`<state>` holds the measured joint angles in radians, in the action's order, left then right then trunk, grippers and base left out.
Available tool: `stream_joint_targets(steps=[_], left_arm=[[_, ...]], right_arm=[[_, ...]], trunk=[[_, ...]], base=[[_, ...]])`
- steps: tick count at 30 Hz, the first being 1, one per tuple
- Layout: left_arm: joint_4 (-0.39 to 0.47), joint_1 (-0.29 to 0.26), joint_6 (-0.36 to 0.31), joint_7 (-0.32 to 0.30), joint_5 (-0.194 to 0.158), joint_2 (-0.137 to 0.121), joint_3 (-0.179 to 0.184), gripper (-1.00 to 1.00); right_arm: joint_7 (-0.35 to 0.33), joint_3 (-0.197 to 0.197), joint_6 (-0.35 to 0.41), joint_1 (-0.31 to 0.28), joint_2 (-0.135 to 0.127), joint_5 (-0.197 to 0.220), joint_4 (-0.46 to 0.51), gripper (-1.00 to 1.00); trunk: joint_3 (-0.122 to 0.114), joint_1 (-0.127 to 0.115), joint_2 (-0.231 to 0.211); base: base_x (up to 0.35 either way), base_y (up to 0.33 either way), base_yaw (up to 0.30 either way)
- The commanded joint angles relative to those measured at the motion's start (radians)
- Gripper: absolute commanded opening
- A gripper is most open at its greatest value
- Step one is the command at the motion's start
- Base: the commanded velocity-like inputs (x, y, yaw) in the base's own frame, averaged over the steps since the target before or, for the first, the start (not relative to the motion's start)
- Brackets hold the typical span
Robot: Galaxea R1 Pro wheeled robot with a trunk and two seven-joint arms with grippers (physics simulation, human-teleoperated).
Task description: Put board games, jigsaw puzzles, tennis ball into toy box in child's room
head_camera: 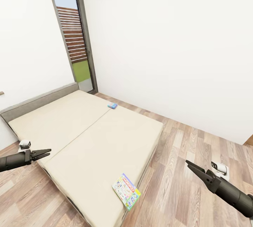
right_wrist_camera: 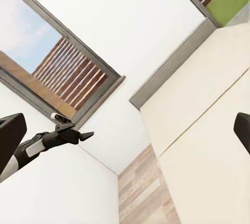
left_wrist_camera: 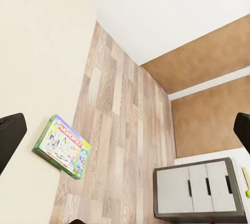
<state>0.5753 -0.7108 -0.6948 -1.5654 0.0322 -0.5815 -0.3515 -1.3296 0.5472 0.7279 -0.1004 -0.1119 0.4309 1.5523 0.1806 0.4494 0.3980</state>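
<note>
A white-walled child's room with a wood-plank floor (head_camera: 182, 156) and a tall dark-framed window (head_camera: 75, 37) fills the head view, the robot facing the bed (head_camera: 88, 132), whose plain beige cover spreads across a dark grey frame. This looks like the opening fetch: neither board game on the bed has been picked up, so collecting them appears to be the step in hand. Next the robot would need to close in on the near corner and bring one arm down over the closer box. In the left wrist view a grey-sided surface (left_wrist_camera: 200, 190) stands across the floor. The Monopoly box (head_camera: 126, 191), green-edged with a busy multicoloured print, lies flat at the bed's near corner, close to the edge. A smaller blue game box (head_camera: 112, 106) rests flat near the bed's far side, well apart from the first. The left end effector (head_camera: 45, 153) hangs beside the bed with fingers slightly parted, holding nothing; the right end effector (head_camera: 191, 166) hovers over the floor, fingers wide open, empty
</note>
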Motion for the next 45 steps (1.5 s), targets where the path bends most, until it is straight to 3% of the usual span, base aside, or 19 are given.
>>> stream_joint_targets(steps=[1,13,29,45], left_arm=[[0.000,-0.001,-0.011,-0.005,0.003,0.000,-0.001,1.00],[-0.001,-0.001,-0.010,-0.005,0.004,0.000,-0.001,1.00],[-0.002,-0.001,-0.009,-0.005,0.004,0.000,-0.001,1.00],[-0.002,-0.001,-0.009,-0.005,0.004,0.000,-0.001,1.00]], right_arm=[[-0.001,0.000,0.008,-0.001,0.000,0.003,0.000,1.00],[-0.001,0.000,0.008,-0.001,0.000,0.003,0.000,1.00],[-0.003,0.001,0.008,-0.001,-0.001,0.003,0.000,1.00],[-0.003,0.000,0.008,-0.001,-0.001,0.003,0.000,1.00]], trunk=[[0.002,0.001,0.002],[0.002,0.001,0.002],[0.002,0.001,0.002],[0.002,0.001,0.002]], base=[[0.030,-0.022,0.000],[0.011,-0.008,0.020],[0.001,-0.118,0.189],[0.000,-0.018,0.037]])
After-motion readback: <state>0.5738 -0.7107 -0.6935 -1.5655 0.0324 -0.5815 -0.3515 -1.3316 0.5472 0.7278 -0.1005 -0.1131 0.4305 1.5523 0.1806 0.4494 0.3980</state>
